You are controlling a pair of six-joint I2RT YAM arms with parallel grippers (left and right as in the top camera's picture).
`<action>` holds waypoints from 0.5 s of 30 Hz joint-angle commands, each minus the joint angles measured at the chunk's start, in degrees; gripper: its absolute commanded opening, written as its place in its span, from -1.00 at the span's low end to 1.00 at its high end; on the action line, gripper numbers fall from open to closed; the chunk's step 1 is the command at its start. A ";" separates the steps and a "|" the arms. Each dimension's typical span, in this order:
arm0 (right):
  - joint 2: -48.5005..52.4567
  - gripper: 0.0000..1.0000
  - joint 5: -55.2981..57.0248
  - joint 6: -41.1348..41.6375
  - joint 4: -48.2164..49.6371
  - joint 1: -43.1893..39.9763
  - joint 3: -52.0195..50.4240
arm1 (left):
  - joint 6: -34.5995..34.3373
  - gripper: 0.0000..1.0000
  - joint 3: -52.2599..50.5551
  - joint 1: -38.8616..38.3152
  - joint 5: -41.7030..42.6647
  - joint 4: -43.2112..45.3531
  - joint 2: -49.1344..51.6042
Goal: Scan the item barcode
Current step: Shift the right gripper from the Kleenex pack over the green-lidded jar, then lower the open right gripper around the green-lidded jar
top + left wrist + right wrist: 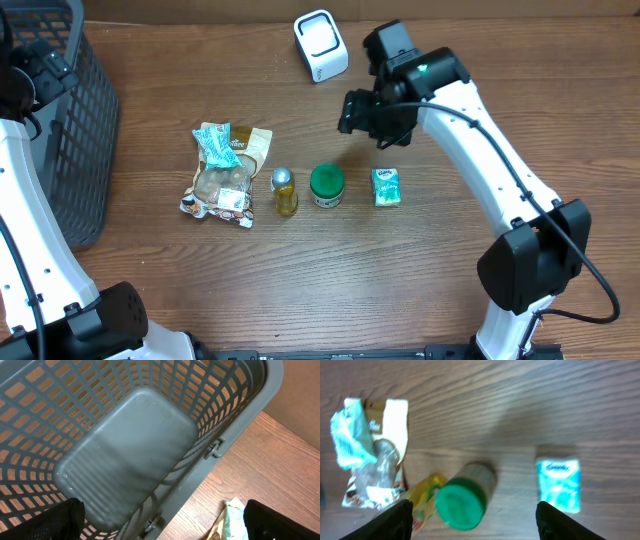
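While right tool hangs spread apart, empty, tissue pack lies on table beneath.

A dark grey plastic basket stands at the left edge of the brown wood-grain worktop, reaching to its far side. Its walls are open lattice, its floor solid, and a small clip sits on its outer wall.

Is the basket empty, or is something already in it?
Empty, as far as visible: the left wrist view looks down into the basket, and its grey floor is bare.
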 commanded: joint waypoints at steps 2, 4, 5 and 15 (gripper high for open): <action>0.09 0.54 4.79 4.96 0.22 3.96 -1.97 | 1.03 0.99 0.50 0.15 -0.15 0.22 0.31; 0.13 0.61 9.01 6.75 0.59 5.99 -3.30 | 1.03 0.99 0.50 0.15 -0.15 0.22 0.31; 0.13 0.69 10.64 7.87 0.83 7.04 -4.20 | 1.03 0.99 0.50 0.15 -0.15 0.22 0.31; 0.20 1.00 11.61 9.11 10.99 12.33 -12.74 | 1.03 0.99 0.50 0.15 -0.15 0.22 0.31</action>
